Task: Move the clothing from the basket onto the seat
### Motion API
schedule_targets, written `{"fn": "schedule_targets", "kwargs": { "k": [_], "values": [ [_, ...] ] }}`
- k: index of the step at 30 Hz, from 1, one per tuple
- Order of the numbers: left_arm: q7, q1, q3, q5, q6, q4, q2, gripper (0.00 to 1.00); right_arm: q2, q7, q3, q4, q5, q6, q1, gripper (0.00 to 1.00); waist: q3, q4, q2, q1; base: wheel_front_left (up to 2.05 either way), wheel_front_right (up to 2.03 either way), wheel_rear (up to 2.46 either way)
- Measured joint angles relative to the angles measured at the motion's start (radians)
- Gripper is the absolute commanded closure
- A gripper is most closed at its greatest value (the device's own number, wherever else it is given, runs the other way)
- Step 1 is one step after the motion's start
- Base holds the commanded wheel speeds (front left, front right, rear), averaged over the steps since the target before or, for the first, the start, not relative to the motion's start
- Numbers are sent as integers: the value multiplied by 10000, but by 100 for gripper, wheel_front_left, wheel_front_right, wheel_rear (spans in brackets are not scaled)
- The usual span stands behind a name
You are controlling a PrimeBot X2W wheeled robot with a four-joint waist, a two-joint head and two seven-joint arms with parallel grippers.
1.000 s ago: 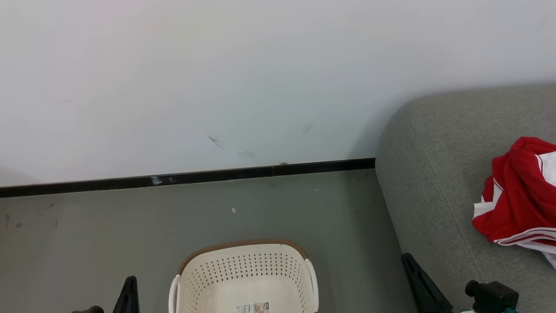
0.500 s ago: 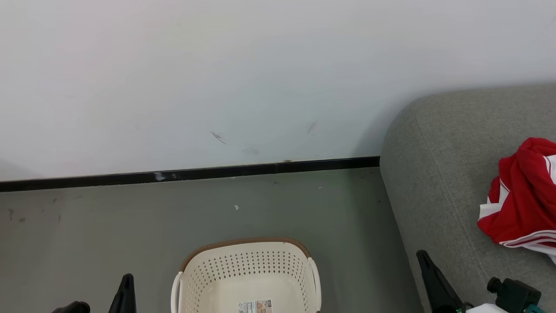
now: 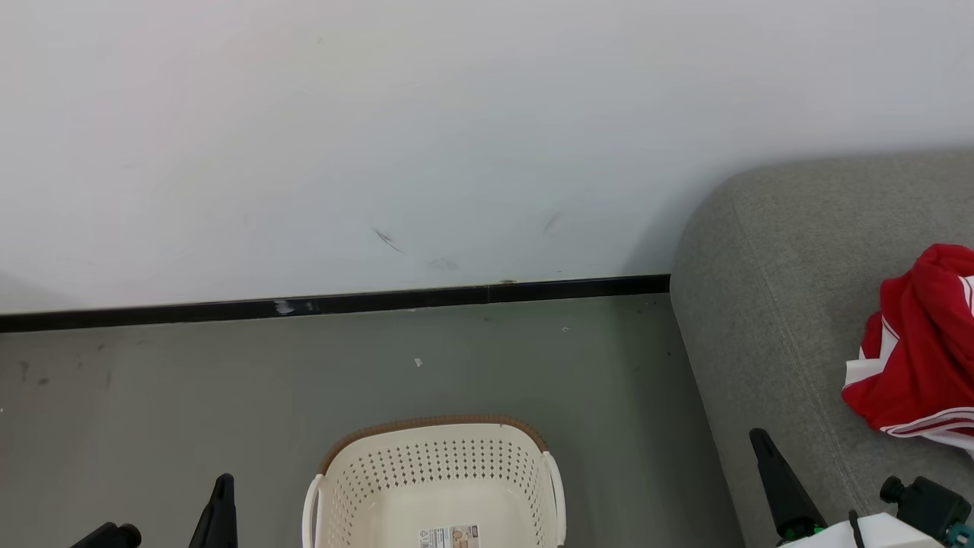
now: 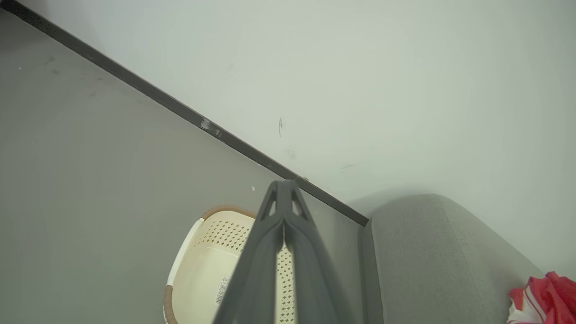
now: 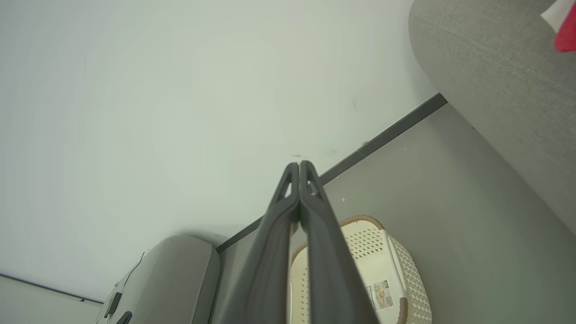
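The basket (image 3: 434,460) is cream-white, its walls dotted with rows of small holes, its rim brown and woven-looking; the clothing (image 3: 921,358) is red with white stripes and trim; the seat (image 3: 761,304) is plain grey; floor (image 3: 228,396) dull grey-green; skirting (image 3: 380,303) black; wall (image 3: 456,114) white with dark scuffs.

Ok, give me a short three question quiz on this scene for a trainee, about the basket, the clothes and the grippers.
1. True or false: the red sports garments lie inside the laundry basket.
2. What do the garments rest on? A) the floor B) the grey sofa C) the basket's rim
3. Fill in: the left gripper and the right gripper are both ____.
Key: 1 false; 2 B; 3 shut.
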Motion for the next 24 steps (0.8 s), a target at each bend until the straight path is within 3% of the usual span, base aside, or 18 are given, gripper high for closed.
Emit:
{"fn": "schedule_targets", "kwargs": {
  "k": [5, 18, 24],
  "values": [
    [178, -70, 140, -652, -138, 63, -36, 100, -84, 138, -46, 169, 786, 0, -208, 100, 4, 27, 0, -4, 0, 0, 0],
    [652, -433, 510, -2445, -654, 353, -140, 100, -272, 497, -232, 600, 2978, 0, -681, 100, 134, 101, 0, -122, 0, 0, 0],
    [872, -562, 652, -3210, -890, 462, -213, 100, -313, 667, -295, 802, 3939, 0, -755, 100, 203, 132, 0, -151, 0, 0, 0]
  ]
}}
